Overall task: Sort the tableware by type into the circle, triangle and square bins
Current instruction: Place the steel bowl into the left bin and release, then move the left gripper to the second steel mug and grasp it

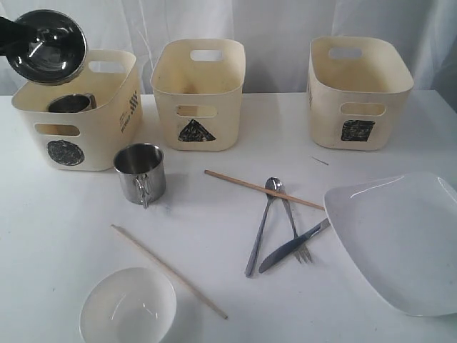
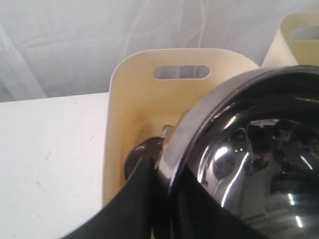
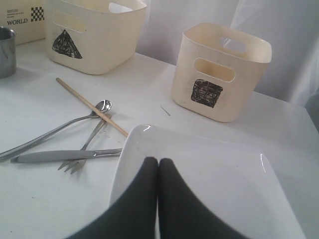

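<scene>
My left gripper (image 1: 20, 41) is shut on the rim of the steel bowl (image 1: 46, 46), tilted above the circle bin (image 1: 96, 132). In the left wrist view the bowl (image 2: 249, 149) fills the frame beside the gripper (image 2: 165, 172). One steel mug (image 1: 71, 103) lies in that bin and another (image 1: 141, 171) stands on the table. Spoon (image 1: 261, 227), fork (image 1: 294, 229) and knife (image 1: 289, 248) lie crossed near one chopstick (image 1: 243, 182); the other chopstick (image 1: 168, 271) lies beside the white bowl (image 1: 128, 307). My right gripper (image 3: 158, 162) hovers shut and empty short of the white plate (image 3: 214, 174).
The triangle bin (image 1: 198, 93) and square bin (image 1: 359, 89) stand along the back, both showing nothing inside. The plate (image 1: 400, 239) reaches the exterior view's right edge. A white curtain hangs behind the bins.
</scene>
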Controlling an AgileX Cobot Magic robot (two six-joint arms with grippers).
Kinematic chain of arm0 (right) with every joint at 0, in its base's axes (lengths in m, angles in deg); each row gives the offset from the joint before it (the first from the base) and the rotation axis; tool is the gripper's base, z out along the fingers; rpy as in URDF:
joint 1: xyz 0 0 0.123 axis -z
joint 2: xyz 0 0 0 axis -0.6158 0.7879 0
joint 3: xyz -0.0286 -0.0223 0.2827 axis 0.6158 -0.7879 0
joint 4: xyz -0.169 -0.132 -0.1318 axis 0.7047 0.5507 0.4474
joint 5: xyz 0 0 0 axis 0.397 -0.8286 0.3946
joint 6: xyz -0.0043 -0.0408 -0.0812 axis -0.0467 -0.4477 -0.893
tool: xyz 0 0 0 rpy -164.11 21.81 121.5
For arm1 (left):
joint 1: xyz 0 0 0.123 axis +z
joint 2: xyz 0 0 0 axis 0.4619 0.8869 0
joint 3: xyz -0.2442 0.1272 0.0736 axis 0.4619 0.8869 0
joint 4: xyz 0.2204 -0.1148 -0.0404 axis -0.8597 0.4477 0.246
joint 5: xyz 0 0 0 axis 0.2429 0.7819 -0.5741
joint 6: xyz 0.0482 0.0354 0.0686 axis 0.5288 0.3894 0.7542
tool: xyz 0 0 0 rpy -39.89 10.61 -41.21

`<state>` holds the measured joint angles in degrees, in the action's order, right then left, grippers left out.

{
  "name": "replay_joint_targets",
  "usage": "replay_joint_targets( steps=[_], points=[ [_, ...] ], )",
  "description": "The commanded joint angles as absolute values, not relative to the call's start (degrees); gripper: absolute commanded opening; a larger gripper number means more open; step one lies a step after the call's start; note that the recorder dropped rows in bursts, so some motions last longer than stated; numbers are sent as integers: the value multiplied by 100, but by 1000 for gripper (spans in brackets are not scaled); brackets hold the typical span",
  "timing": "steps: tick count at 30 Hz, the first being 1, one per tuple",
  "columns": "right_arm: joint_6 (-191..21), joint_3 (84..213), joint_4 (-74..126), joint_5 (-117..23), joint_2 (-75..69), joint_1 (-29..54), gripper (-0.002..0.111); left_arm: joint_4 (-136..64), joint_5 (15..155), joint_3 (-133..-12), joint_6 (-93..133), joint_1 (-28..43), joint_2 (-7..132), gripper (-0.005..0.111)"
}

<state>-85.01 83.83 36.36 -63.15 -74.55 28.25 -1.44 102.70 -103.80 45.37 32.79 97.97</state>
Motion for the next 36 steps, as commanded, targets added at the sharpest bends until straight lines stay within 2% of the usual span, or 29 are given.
replay_joint_targets(
  steps=[1,13,16,19,21,27,36],
  points=[
    [-8471,8352,3624,-6253,-7490,2825,0,-52,10710,-11239,4331,3284,10649,0],
    [-8471,8352,3624,-6253,-7490,2825,0,-83,10716,-11545,4461,3284,11381,2],
    [-8471,8352,3624,-6253,-7490,2825,0,-83,10784,-11545,4464,3284,11371,20],
    [-8471,8352,3624,-6253,-7490,2825,0,-83,10839,-11545,4443,3284,11264,45],
    [-8471,8352,3624,-6253,-7490,2825,0,-54,10895,-11545,4399,3284,11122,53],
    [-8471,8352,3624,-6253,-7490,2825,0,-41,11166,-11545,4400,3284,10477,51],
    [-8471,8352,3624,-6253,-7490,2825,0,-41,12556,-11139,4271,3066,9586,51]
  ],
)
